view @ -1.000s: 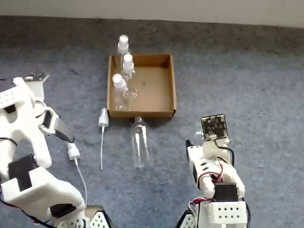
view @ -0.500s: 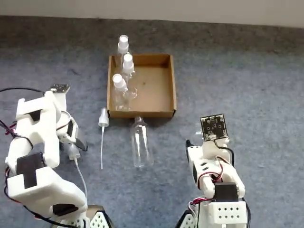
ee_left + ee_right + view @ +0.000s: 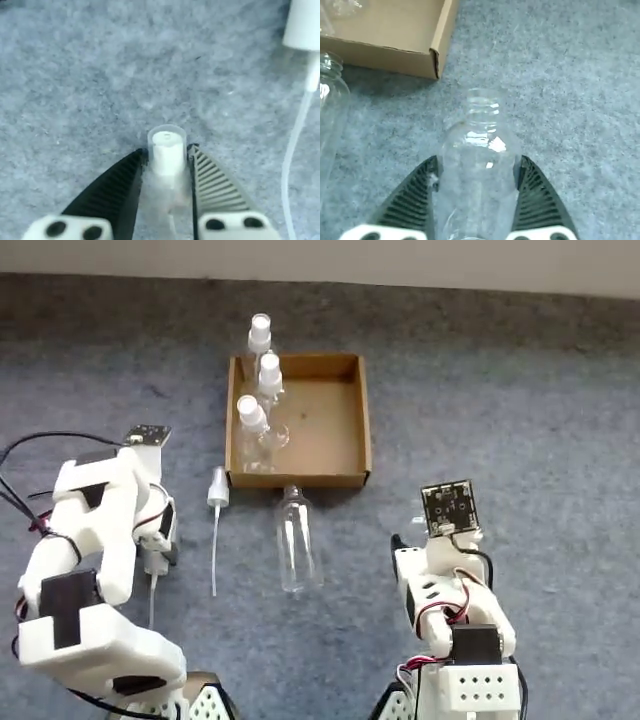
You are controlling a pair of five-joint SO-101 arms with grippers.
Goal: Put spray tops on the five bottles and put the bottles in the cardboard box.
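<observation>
**Left claw** (image 3: 167, 152): closed on one held spray top (image 3: 167, 142). The jaws press on either side of its white cap, low over the grey carpet (image 3: 520, 390).

**Right claw** (image 3: 479, 165): closed on one held bottle (image 3: 480, 130). The bottle is clear and has no top, and its open neck points ahead of the claw.

**Between the claws:** one loose spray top (image 3: 217, 488) lies on the carpet just beside the left claw, on the side towards the right claw. Its thin tube runs back towards the arm bases. Next to it is one lying bottle (image 3: 296, 540), also clear and without a top. Its neck is just beside the near wall of the box, so it lies in front of that wall, between the claws and the box.

**Ahead of both claws:** one cardboard box (image 3: 365, 420), open at the top. Three bottles with white tops fitted stand in a row along the box side nearer the left claw:
- the nearest capped bottle (image 3: 250, 425)
- the middle capped bottle (image 3: 268, 375)
- the farthest capped bottle (image 3: 259, 335), which is at the far corner, though it is unclear whether its foot is inside the wall or just behind it

**Count:** there are five bottles, three capped and two bare. There are five spray tops, three fitted, one held and one loose.
</observation>
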